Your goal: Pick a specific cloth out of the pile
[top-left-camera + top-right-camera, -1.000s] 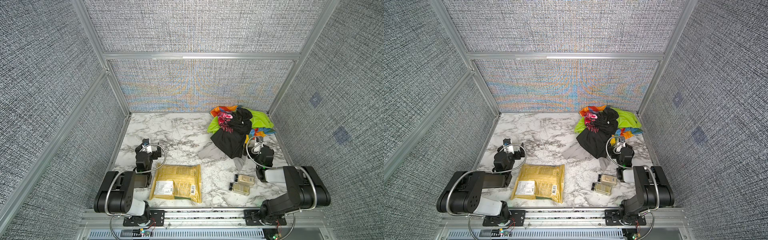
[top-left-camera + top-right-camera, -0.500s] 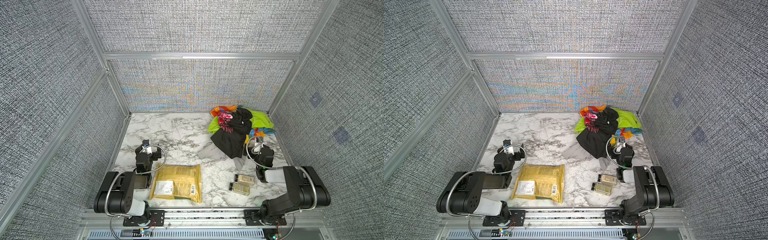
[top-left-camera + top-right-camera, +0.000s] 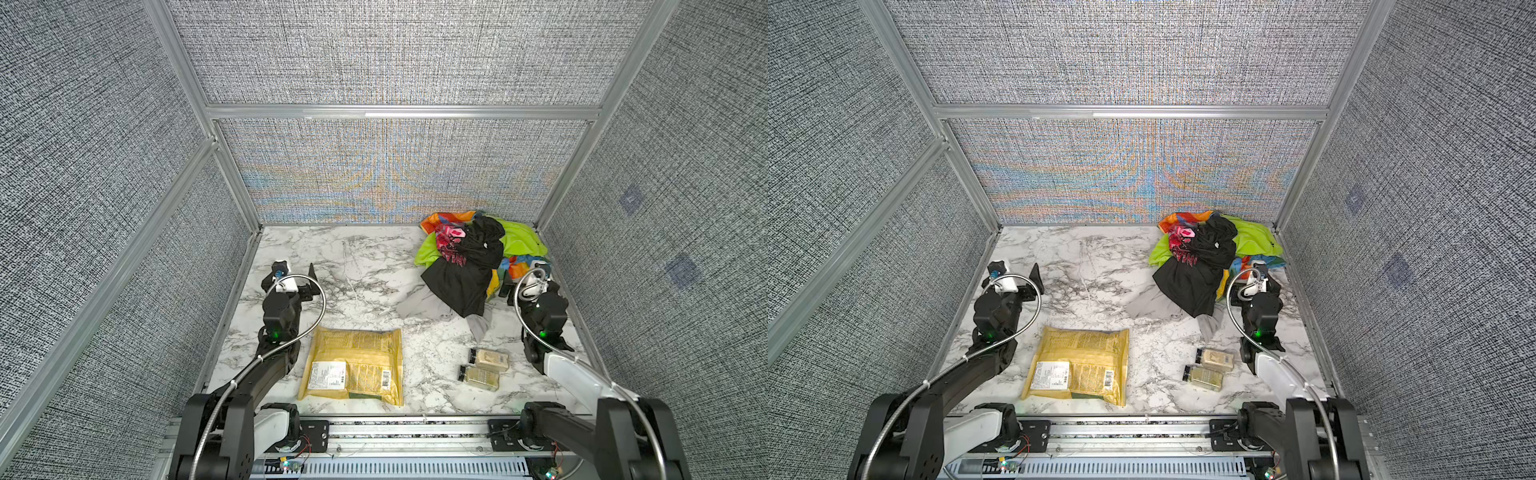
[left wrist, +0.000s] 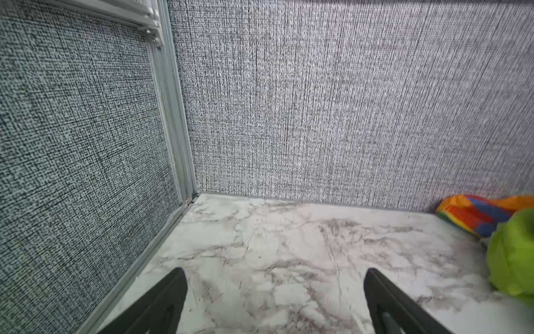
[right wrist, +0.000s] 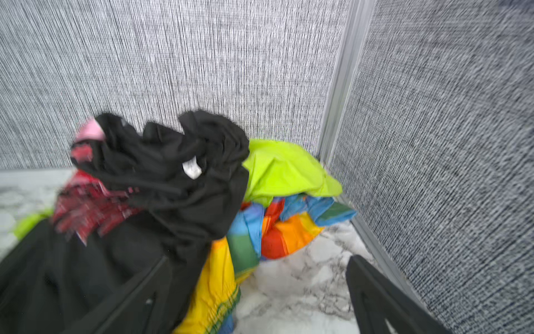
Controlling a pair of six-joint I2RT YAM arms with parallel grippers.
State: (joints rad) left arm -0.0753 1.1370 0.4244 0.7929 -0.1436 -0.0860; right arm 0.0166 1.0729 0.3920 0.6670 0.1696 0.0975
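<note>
A yellow package [image 3: 356,365] lies flat on the marble worktop [image 3: 365,266]. Beyond the package and off to its right, the pile [image 3: 473,253] is heaped in the corner. A black garment [image 3: 455,282] with red print is draped over its top and its near face. A lime green cloth [image 3: 521,241] sits further from the package, and an orange-blue tie-dye cloth [image 3: 446,217] shows at the pile's far edge.

The cloth [image 3: 419,305], plain light grey, lies on the side of the pile nearest the package in both top views [image 3: 1152,305]. It is spread on the worktop with its far part tucked under the black garment's hem. A second grey flap pokes out from under that hem further right; it is probably the same cloth, but the join is hidden.

Two small bottles [image 3: 482,368] lie side by side to the right of the package, level with it.

The left end effector [image 3: 296,271] sits just beyond the package's left corner. Its fingers [image 4: 161,303] are spread wide over bare marble and grip nothing.

The right end effector [image 3: 521,277] is well to the package's right, beyond the bottles, beside the pile. It too gapes wide and is empty. In the right wrist view one finger [image 5: 135,292] lies against the black garment; actual contact is unclear.
</note>
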